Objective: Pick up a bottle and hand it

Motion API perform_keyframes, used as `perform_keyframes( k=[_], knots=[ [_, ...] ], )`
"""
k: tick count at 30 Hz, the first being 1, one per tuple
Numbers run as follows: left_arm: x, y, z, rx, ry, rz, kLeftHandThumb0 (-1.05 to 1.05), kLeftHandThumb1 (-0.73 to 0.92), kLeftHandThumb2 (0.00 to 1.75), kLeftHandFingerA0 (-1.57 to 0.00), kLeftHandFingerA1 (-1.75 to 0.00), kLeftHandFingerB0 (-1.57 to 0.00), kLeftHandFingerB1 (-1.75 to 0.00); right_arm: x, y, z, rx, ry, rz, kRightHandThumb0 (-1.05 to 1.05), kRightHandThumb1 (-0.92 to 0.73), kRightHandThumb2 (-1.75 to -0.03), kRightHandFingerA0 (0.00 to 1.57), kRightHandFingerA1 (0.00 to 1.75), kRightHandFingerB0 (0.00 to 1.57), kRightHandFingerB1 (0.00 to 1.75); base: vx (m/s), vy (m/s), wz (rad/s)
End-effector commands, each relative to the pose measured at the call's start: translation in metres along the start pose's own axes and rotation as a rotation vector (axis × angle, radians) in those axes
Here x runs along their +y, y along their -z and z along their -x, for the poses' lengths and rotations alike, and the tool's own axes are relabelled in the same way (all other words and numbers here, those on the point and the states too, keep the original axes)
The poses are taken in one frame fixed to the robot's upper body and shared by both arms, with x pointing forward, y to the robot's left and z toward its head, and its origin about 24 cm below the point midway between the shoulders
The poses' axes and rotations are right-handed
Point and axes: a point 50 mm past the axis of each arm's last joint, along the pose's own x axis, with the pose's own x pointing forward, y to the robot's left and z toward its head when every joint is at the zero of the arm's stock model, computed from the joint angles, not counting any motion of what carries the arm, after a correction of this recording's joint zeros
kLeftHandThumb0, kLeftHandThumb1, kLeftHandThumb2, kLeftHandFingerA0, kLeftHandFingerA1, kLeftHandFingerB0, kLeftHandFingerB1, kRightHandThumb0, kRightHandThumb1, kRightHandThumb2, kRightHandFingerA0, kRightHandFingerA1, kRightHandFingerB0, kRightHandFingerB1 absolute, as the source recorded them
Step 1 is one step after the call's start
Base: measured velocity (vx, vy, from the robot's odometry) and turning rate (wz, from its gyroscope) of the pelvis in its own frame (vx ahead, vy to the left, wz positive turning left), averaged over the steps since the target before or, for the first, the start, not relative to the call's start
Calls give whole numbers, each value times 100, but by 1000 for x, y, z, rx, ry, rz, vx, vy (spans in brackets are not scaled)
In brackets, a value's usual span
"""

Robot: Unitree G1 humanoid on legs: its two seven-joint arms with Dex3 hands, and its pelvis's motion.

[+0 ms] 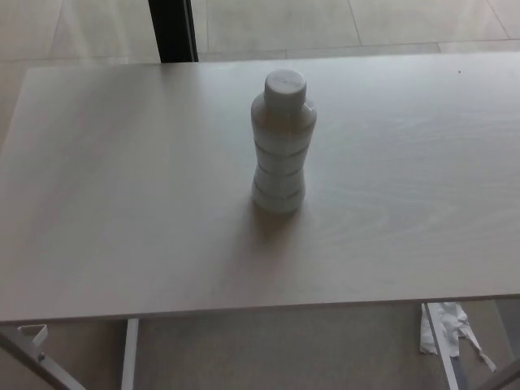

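Note:
A pale, ribbed plastic bottle (281, 146) with a white screw cap stands upright near the middle of the light wooden table (122, 211). It narrows at the waist and its shadow falls toward the table's near edge. Neither of my hands shows in the head view, and nothing touches the bottle.
The table's front edge runs across the lower part of the picture, with white legs (130, 353) below it. A crumpled white scrap (443, 325) lies on the floor at the lower right. A dark post (172, 31) stands behind the far edge.

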Motion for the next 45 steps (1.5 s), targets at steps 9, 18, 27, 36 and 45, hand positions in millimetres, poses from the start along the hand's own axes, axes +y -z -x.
perform_keyframes(
  k=[9,18,27,36,45],
  knots=[
    [14,11,6,103,-37,123,-49,60,57,-35,-57,-46,-44,-13,11,2,65,39,-255,-92,-31,-83,23,83,4,81,0,0,0],
    [39,-34,-4,80,-414,224,-61,76,62,-51,-63,-20,-38,-9,4,2,33,51,-200,-42,-10,-86,15,65,13,65,0,0,0],
    [80,-131,5,-202,-524,318,-76,57,93,-51,-71,-18,-55,-11,-21,-1,-100,55,-330,-43,-13,-88,12,63,10,64,0,0,0],
    [6,-217,27,-494,-147,236,-66,53,86,-22,-53,-10,-44,-4,-27,-1,-97,14,-227,-81,-47,-56,26,90,12,102,0,0,0],
    [-88,-250,38,-658,269,-45,-40,25,92,-1,-51,0,-50,-4,-32,-3,-107,-12,-165,-89,-47,-55,26,91,17,99,0,0,0]
  ],
)
